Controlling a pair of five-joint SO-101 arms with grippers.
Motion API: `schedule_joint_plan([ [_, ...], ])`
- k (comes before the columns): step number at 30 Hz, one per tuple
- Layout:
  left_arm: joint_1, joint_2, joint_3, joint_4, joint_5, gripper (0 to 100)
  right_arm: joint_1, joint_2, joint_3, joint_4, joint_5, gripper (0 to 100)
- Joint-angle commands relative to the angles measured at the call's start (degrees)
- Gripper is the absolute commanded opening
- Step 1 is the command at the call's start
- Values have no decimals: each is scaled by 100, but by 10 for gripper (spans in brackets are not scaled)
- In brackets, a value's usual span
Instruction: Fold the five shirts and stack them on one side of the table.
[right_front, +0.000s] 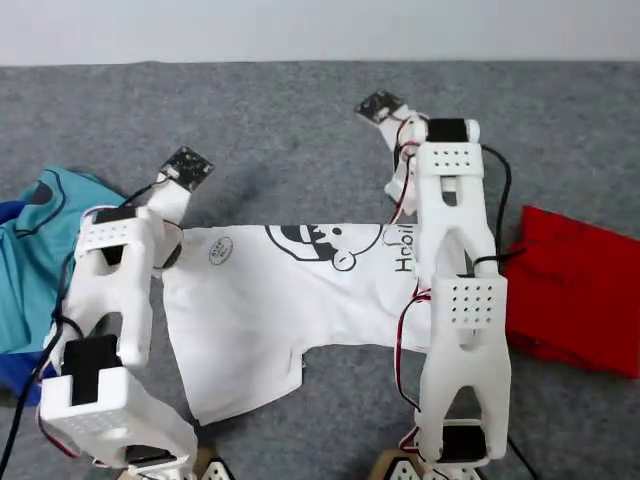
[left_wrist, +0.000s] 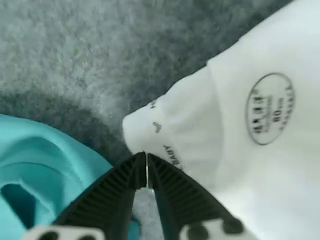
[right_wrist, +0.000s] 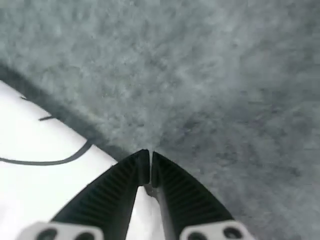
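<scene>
A white shirt (right_front: 280, 300) with a black print lies spread in the middle of the grey table, one sleeve pointing toward the near edge. My left gripper (right_front: 172, 238) sits at its far left corner. In the left wrist view the left gripper (left_wrist: 146, 161) is shut on the collar of the white shirt (left_wrist: 240, 165), next to a round label. My right gripper (right_front: 405, 197) is at the shirt's far right edge. In the right wrist view the right gripper (right_wrist: 149, 156) is shut, with the white shirt (right_wrist: 40, 190) pinched between its fingers.
A teal shirt (right_front: 40, 260) lies crumpled at the left edge over a blue one (right_front: 15, 375); the teal shirt (left_wrist: 40, 165) is close beside the left gripper. A folded red shirt (right_front: 575, 290) lies on the right. Bare grey carpet (right_front: 280, 130) stretches behind the white shirt.
</scene>
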Motion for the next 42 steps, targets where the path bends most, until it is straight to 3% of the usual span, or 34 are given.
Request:
schedule_joint_plan([
  [1,-185,-105,-338,141,-70,8,-57,-57,-1231,769,-62,19],
  [3,-237,-360,-374,343,-62,8,-66,-66,-1626,1262,-70,19],
  [8,-79,-1125,-365,519,316,8,127,-444,-1424,1253,-607,18],
  [16,598,-1169,-409,510,888,10,119,-1851,1503,1235,-633,19],
  [21,818,-281,-734,246,932,10,268,-1736,2303,875,-624,19],
  [29,571,1846,-3046,1275,905,9,497,-716,2075,-330,-598,19],
  [34,475,2813,-4435,2207,897,8,444,-514,1046,-312,-624,19],
  [42,475,2875,-5666,3305,923,7,119,-514,-18,277,-633,19],
])
